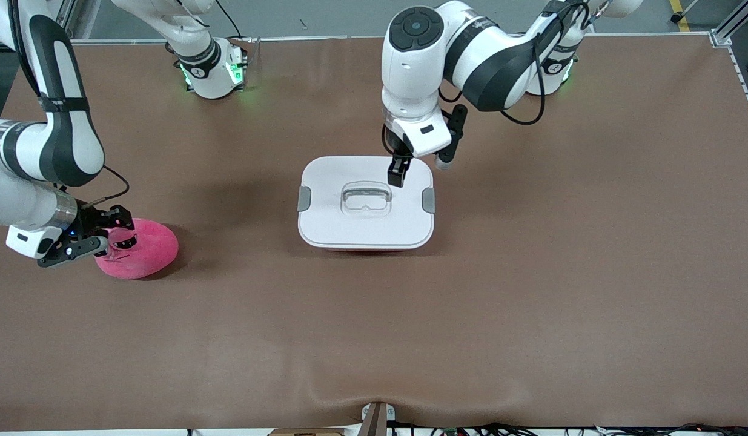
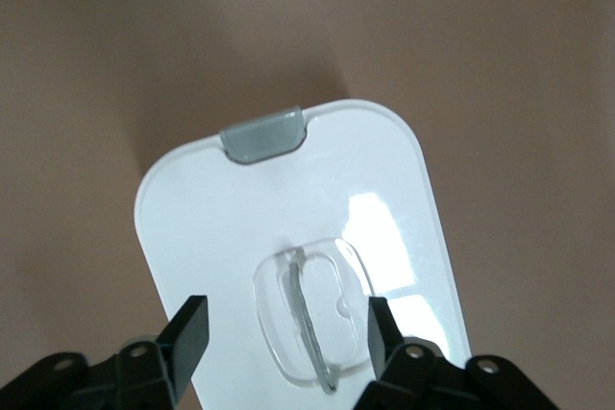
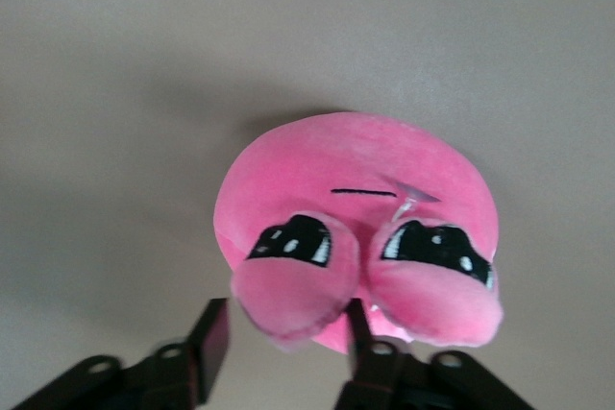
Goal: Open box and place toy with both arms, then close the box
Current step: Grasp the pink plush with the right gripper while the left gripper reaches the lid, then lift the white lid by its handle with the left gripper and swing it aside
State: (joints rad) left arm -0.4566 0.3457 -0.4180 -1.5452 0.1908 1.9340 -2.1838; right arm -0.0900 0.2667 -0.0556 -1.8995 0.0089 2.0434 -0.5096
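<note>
The box (image 1: pixel 361 233) stands mid-table with its white lid (image 2: pixel 221 218) on, grey clips (image 1: pixel 304 198) at both ends and a clear recessed handle (image 1: pixel 366 198) in the middle. My left gripper (image 1: pixel 398 175) hangs well above the lid, open, with its fingers (image 2: pixel 189 331) to either side of the handle and nothing held. The hot-pink toy (image 1: pixel 146 245) lies on the table toward the right arm's end. My right gripper (image 1: pixel 116 239) is at the toy (image 3: pixel 356 170), open. One bulging eye (image 3: pixel 293 285) sits between its fingers; one finger (image 3: pixel 213 338) stands clear of it.
A brown mat (image 1: pixel 531 272) covers the whole table. Both arm bases (image 1: pixel 213 72) stand along the edge farthest from the front camera. The mat has a raised crease (image 1: pixel 374 396) at the edge nearest the front camera, with cables below it.
</note>
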